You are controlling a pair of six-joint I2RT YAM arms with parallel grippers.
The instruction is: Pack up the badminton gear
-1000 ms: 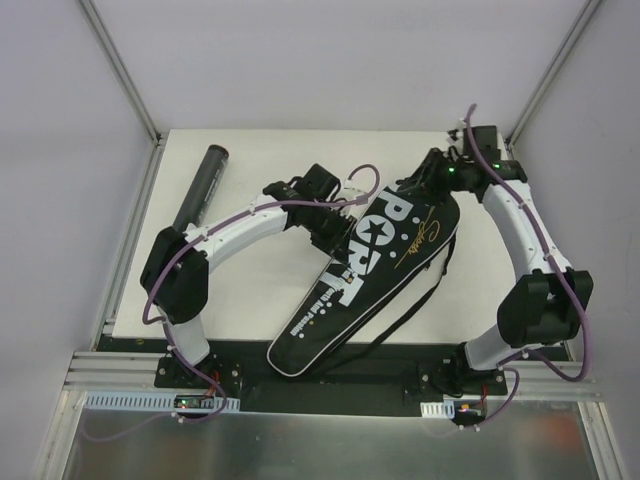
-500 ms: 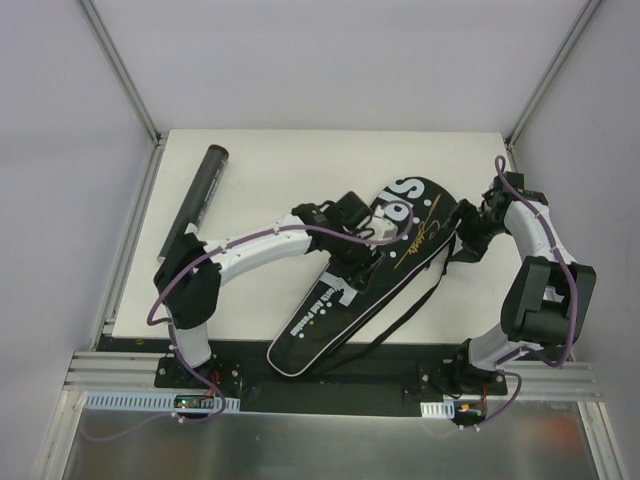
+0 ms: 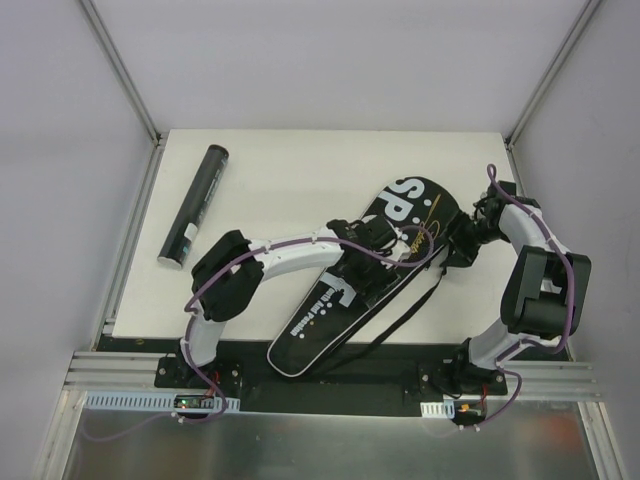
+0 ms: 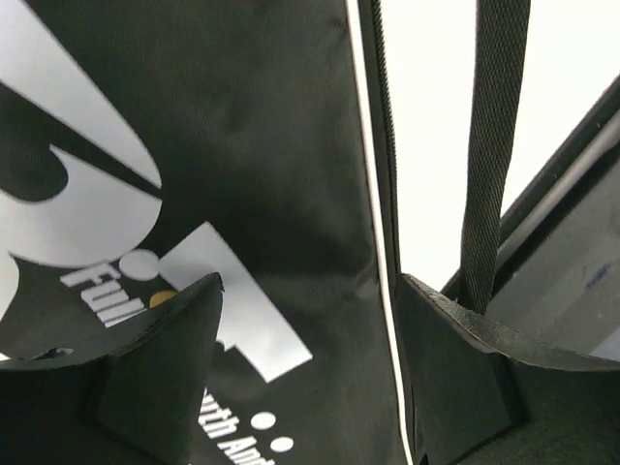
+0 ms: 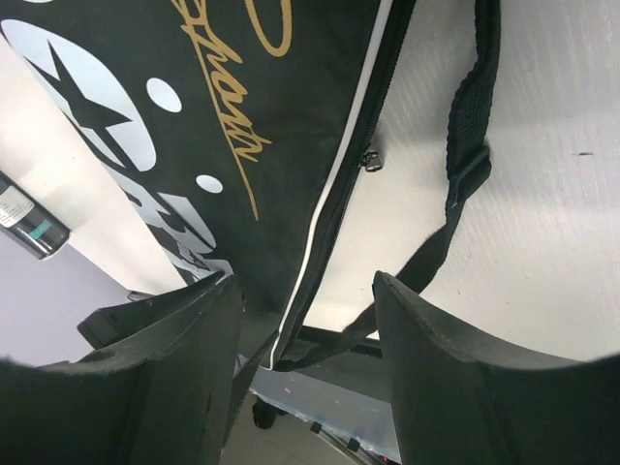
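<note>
Black SPORT bag point(image 3: 318, 322) lies diagonal on worktop point(image 3: 290, 180). Long black tube point(image 3: 196, 204) well apart, far left. Left hand point(image 4: 310, 300) released, spread over bag. Right hand point(image 5: 308, 291) released, above bag edge and strap point(image 5: 467, 126).

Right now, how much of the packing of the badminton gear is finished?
Nothing is visibly finished: no rackets or shuttlecocks show, and whether they are inside the flat black fabric bag lettered SPORT cannot be told. In hand: the left claw and the right claw, both open and empty, hang over the bag's edge near its woven strap. Left: the long black tube lies on the white table, apart from the bag.
</note>
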